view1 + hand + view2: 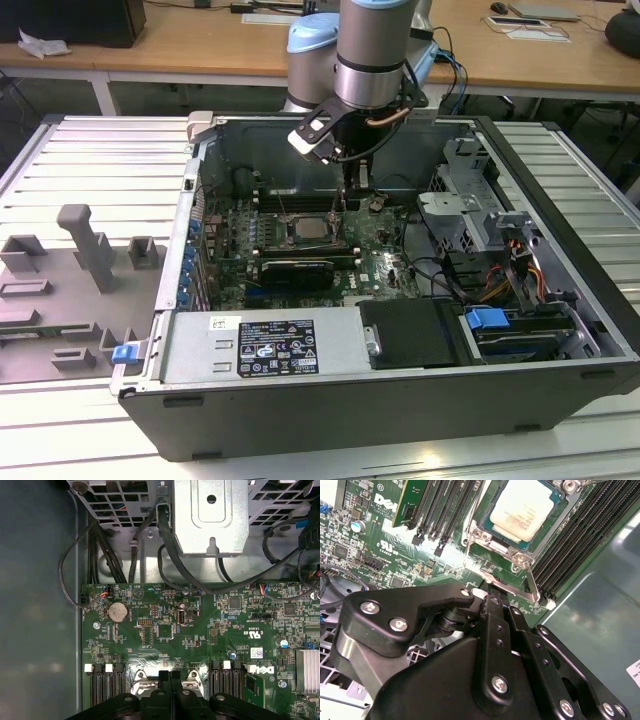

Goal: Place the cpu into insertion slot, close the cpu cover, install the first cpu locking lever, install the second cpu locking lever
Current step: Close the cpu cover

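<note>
The cpu lies seated under the lowered cpu cover. The gripper, clenched empty, meets a locking lever. I'd judge that lever needs pressing down and hooking.

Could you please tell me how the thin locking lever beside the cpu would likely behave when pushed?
The locking lever is a thin bare-metal rod, probably light and springy. Its narrow, shiny surface may let the gripper slip. Anchored beside the cpu, it likely pivots.

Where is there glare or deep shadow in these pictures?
In the second wrist view, glare whitens the board beside the cpu; in the first wrist view, the case wall lies dark; the exterior view shows strong glare on the white slatted table.
</note>
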Motion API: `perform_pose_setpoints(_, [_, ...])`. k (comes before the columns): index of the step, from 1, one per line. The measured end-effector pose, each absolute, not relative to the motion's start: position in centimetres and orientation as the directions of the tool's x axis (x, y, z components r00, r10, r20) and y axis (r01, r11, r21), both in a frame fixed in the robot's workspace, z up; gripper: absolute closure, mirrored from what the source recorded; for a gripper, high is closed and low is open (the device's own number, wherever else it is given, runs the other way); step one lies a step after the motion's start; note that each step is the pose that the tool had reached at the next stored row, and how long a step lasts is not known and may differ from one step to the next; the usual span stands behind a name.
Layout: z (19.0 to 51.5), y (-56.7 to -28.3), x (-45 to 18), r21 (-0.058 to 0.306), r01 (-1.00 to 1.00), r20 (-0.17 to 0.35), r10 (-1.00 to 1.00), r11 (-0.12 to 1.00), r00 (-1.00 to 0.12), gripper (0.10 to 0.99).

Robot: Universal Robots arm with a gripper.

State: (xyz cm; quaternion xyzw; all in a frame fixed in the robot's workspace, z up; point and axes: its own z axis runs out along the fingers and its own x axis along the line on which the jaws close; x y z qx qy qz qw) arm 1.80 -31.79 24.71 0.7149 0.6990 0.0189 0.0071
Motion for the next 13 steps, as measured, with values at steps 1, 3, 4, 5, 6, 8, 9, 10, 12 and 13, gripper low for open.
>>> perform_pose_setpoints(1, [24.71, -31.79, 1.74, 0.037, 0.999, 0.017, 1.0, -0.023, 0.022, 0.98])
perform_pose_setpoints(3, [24.71, -31.79, 1.61, 0.037, 0.999, 0.017, 1.0, -0.023, 0.022, 0.98])
perform_pose_setpoints(4, [24.71, -31.79, 1.53, 0.037, 0.999, 0.017, 1.0, -0.023, 0.022, 0.98])
perform_pose_setpoints(5, [24.71, -31.79, 1.47, 0.037, 0.999, 0.017, 1.0, -0.023, 0.022, 0.98])
perform_pose_setpoints(6, [24.71, -31.79, 1.41, 0.037, 0.999, 0.017, 1.0, -0.023, 0.022, 0.98])
perform_pose_setpoints(8, [24.71, -31.79, 1.33, 0.037, 0.999, 0.017, 1.0, -0.023, 0.022, 0.98])
perform_pose_setpoints(9, [24.71, -31.79, 1.29, 0.037, 0.999, 0.017, 1.0, -0.023, 0.022, 0.98])
perform_pose_setpoints(10, [24.71, -31.79, 1.27, 0.037, 0.999, 0.017, 1.0, -0.023, 0.022, 0.98])
perform_pose_setpoints(12, [24.71, -31.79, 1.19, 0.037, 0.999, 0.017, 1.0, -0.023, 0.022, 0.98])
perform_pose_setpoints(13, [24.71, -31.79, 1.13, 0.037, 0.999, 0.017, 1.0, -0.023, 0.022, 0.98])
